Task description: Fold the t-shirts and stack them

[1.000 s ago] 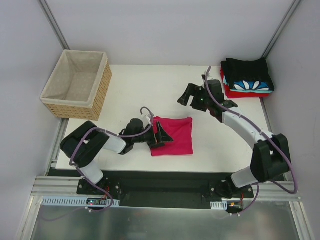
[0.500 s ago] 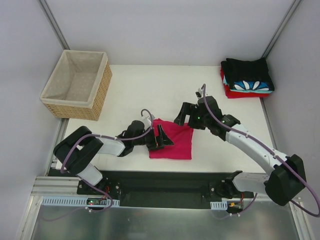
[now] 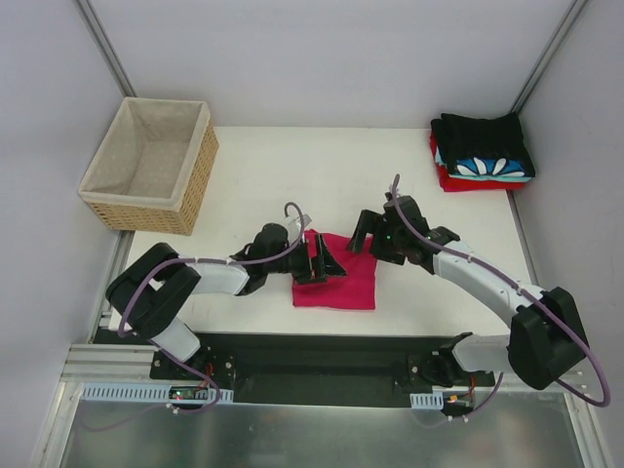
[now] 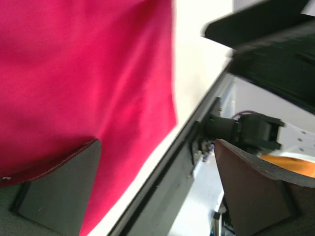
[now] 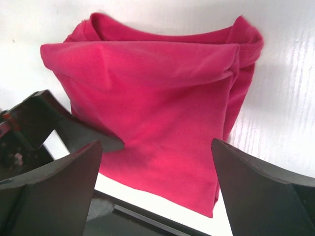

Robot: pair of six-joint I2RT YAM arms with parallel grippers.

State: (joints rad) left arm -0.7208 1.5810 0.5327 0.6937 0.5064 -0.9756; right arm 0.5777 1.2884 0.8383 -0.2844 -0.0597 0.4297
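A crimson-pink t-shirt (image 3: 341, 283) lies folded into a rough square near the table's front edge. It fills the right wrist view (image 5: 157, 93) and the upper left of the left wrist view (image 4: 83, 69). My left gripper (image 3: 326, 261) is open and low over the shirt's middle, one finger (image 4: 59, 187) over the cloth. Open too, my right gripper (image 3: 365, 234) hovers at the shirt's far right corner, holding nothing. Folded black, blue-white patterned and red t-shirts (image 3: 483, 151) are stacked at the back right corner.
A woven wicker basket (image 3: 200, 175) with beige lining stands at the back left. The table's front edge and a metal rail (image 3: 322, 366) run just beyond the shirt. Both arms' wrists meet over the shirt, close to each other.
My right arm has swung from the middle back of the table down to the shirt's far right corner. The left gripper has risen slightly over the shirt's middle.
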